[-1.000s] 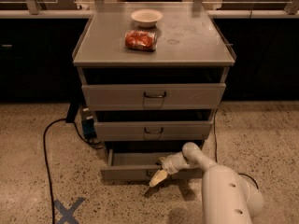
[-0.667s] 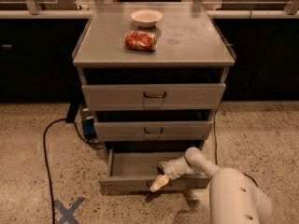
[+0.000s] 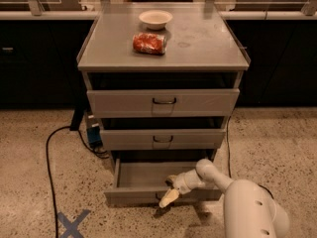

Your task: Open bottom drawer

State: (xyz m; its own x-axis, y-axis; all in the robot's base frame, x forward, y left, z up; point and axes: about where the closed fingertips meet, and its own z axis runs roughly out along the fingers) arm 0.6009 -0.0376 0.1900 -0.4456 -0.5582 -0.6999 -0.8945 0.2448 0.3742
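Observation:
The bottom drawer (image 3: 143, 176) is the lowest of the grey cabinet's three and stands pulled out part way, its inside bare. Its flat front (image 3: 129, 196) faces me near the floor. My gripper (image 3: 169, 189) is at the middle of that front, where the small handle is, and hides the handle. One cream finger (image 3: 168, 198) lies outside the front and the other reaches over its top edge, so the gripper is open astride the front. My white arm (image 3: 247, 207) comes in from the lower right.
The middle drawer (image 3: 162, 139) and the top drawer (image 3: 163, 102) are closed. A white bowl (image 3: 155, 19) and a red can (image 3: 149, 43) lie on the cabinet top (image 3: 208, 48). A black cable (image 3: 49, 152) runs over the floor at left, with a blue tape cross (image 3: 72, 223).
The bottom drawer has slid further out toward me, and my gripper has moved with its front, toward me.

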